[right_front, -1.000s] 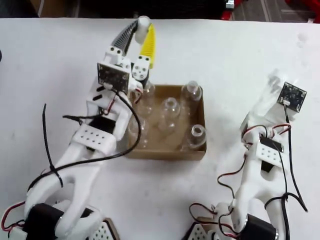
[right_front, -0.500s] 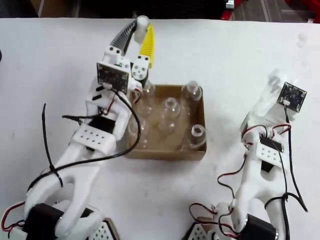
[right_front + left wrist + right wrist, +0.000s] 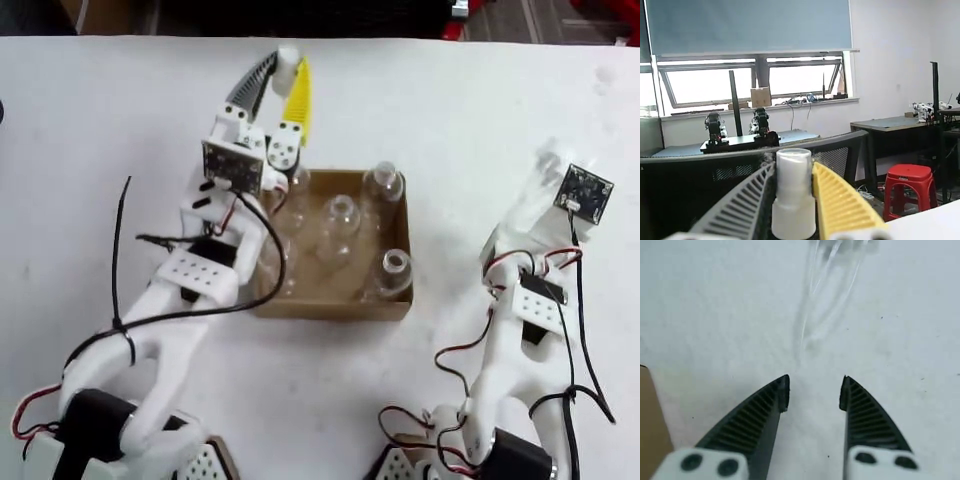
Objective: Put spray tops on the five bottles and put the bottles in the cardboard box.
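My left gripper [image 3: 288,62] hangs above the table just behind the cardboard box's [image 3: 330,306] far left corner. It is shut on a white spray top [image 3: 288,54], which stands upright between the grey and yellow fingers [image 3: 837,200] as a white cylinder [image 3: 794,192]. Several clear bottles stand in the box without tops, among them one at the far left [image 3: 295,186], one in the middle [image 3: 340,216] and one at the near right [image 3: 394,268]. My right gripper [image 3: 814,390] is open over bare white table to the right of the box, with nothing between its fingers.
A clear, glassy thing [image 3: 835,252] lies on the table beyond my right fingertips, also seen in the high view [image 3: 547,160]. Loose black and red cables [image 3: 120,235] trail from both arms. The table's far edge [image 3: 400,38] runs close behind my left gripper.
The left arm has shifted slightly, with its wrist a little nearer the box and its cable swung, still holding the spray top. The right arm has not moved.
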Controlling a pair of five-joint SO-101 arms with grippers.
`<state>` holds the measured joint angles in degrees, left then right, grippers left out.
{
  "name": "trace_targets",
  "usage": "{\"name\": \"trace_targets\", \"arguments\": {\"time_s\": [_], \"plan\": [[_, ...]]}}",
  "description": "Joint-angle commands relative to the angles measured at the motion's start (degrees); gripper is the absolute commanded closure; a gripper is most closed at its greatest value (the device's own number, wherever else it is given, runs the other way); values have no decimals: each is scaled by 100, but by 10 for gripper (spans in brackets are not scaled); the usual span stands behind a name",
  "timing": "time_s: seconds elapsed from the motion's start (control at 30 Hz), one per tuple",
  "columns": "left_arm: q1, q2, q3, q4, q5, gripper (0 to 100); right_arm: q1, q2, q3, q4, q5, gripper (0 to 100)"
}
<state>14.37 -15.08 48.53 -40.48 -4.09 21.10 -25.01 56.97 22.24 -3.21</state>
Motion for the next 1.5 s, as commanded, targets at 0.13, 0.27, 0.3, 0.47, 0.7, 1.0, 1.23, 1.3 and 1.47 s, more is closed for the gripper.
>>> {"name": "trace_targets", "arguments": {"time_s": [0.13, 0.27, 0.3, 0.47, 0.7, 1.0, 1.23, 1.3, 1.47], "plan": [[110, -303, 536, -185, -53, 977, 22, -13, -26, -154, 18, 854], [215, -268, 642, -158, -53, 974, 22, -13, -26, -154, 26, 854], [224, -268, 686, -158, -53, 973, 22, -13, -26, -154, 26, 854], [295, -268, 870, -158, -53, 972, 22, -13, -26, -154, 26, 854], [303, -312, 1178, -167, -18, 899, 22, -13, -26, -154, 35, 854], [207, -321, 1284, -158, -9, 897, 22, -13, -26, -163, 35, 854], [198, -681, 1284, -149, 9, 901, 40, -13, -26, -163, 26, 854], [136, -1130, 1327, 70, 9, 902, 40, -13, -26, -163, 26, 854], [-84, -2633, 1266, 1864, 9, 902, 40, -13, -35, -163, 26, 854]]}}
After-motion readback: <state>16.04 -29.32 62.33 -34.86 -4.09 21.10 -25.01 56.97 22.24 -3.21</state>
